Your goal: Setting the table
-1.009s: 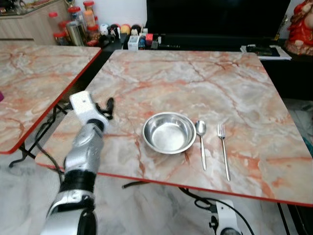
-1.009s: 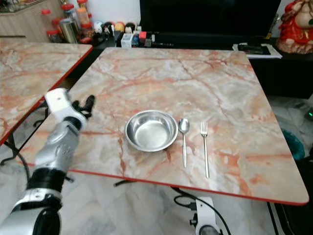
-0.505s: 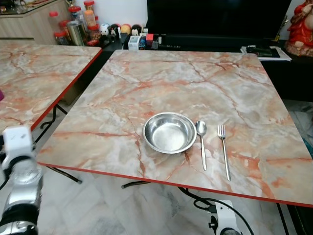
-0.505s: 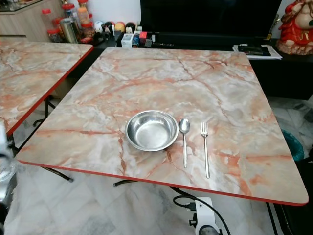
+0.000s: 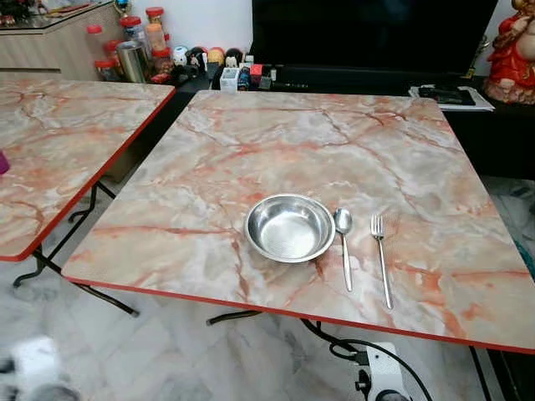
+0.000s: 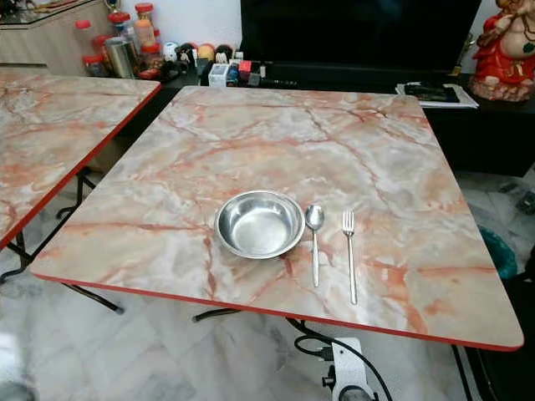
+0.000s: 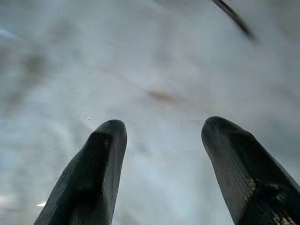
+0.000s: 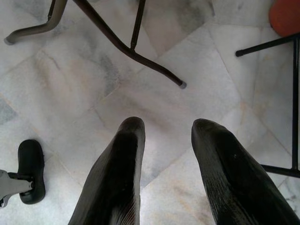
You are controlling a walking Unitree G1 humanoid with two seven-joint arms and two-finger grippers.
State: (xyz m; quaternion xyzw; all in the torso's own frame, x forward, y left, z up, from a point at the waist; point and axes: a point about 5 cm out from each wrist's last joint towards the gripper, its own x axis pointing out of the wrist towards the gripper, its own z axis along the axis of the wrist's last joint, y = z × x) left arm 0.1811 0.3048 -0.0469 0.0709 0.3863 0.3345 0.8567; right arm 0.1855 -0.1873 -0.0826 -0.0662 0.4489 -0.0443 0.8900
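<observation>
A steel bowl (image 5: pixel 289 227) stands empty near the front edge of the marble table (image 5: pixel 318 142). Right of it lie a spoon (image 5: pixel 343 245) and then a fork (image 5: pixel 382 257), parallel, handles toward me. My left arm hangs low beside the table, its white wrist (image 5: pixel 33 368) a blur at the bottom left corner. My left gripper (image 7: pixel 164 124) is open over blurred pale floor, nothing between its fingers. In the right wrist view my right gripper (image 8: pixel 168 123) is open above the marble floor, holding nothing.
A second marble table (image 5: pixel 50 142) stands to the left with a narrow gap between. Jars (image 5: pixel 134 50) and small items line the back cabinet, and a red statue (image 5: pixel 512 46) is at far right. A cable and my white right wrist are below the table's front edge. Black table legs (image 8: pixel 126 47) cross the floor.
My left arm has dropped from the table's left edge down to the bottom left corner of the eye views. Bowl, spoon and fork have not moved.
</observation>
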